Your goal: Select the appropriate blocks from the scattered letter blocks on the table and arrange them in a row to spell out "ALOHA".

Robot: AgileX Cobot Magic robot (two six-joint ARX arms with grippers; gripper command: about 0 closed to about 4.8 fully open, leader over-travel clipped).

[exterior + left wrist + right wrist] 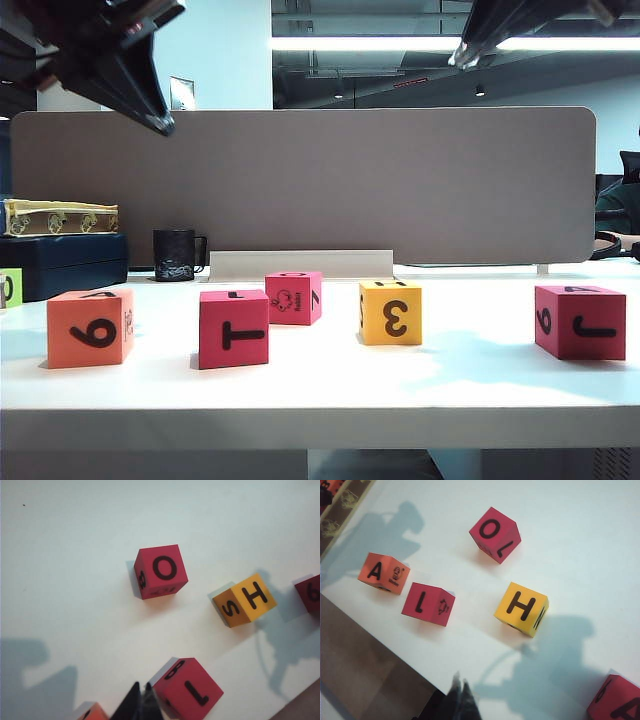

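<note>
Blocks lie scattered across the white table [320, 400]; both shut grippers, left gripper [160, 122] upper left, right gripper [462, 58] upper right, hang empty. We should open wide above the orange matte "A" cube [384, 573] first.

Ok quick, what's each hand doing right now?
Left hand: closed, empty, above the wide white table.
Right hand: closed, empty, also above it.
</note>
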